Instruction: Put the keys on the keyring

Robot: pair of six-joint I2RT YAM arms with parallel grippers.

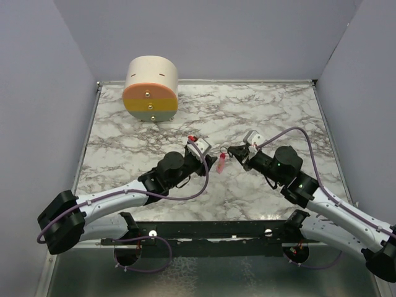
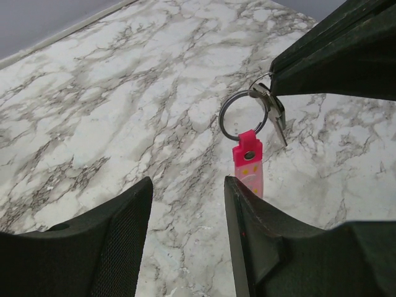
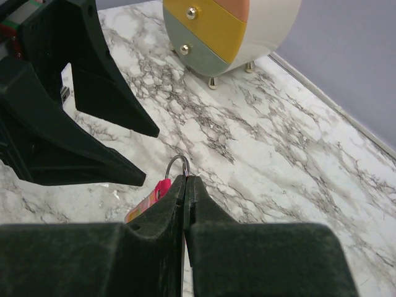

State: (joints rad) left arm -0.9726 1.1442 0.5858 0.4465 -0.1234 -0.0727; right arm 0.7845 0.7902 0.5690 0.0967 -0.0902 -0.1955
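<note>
My right gripper (image 1: 229, 152) (image 3: 185, 179) is shut on the keyring (image 2: 221, 119) (image 3: 177, 156), a thin metal loop held up above the marble. The keys' bright pink stick-shaped piece (image 1: 221, 163) (image 2: 249, 164) (image 3: 162, 187) hangs from the loop by its eyelet. A small silver key (image 2: 276, 119) hangs beside it at the right fingertips (image 2: 334, 62). My left gripper (image 1: 212, 162) (image 2: 189, 182) is open and empty. It sits just left of the pink piece, whose lower end is hidden behind the left gripper's right finger (image 2: 260, 235).
A round cream drawer box (image 1: 151, 90) (image 3: 229, 31) with orange, yellow and green drawer fronts stands at the back left of the marble table (image 1: 266, 117). The left gripper's fingers (image 3: 105, 111) fill the upper left of the right wrist view.
</note>
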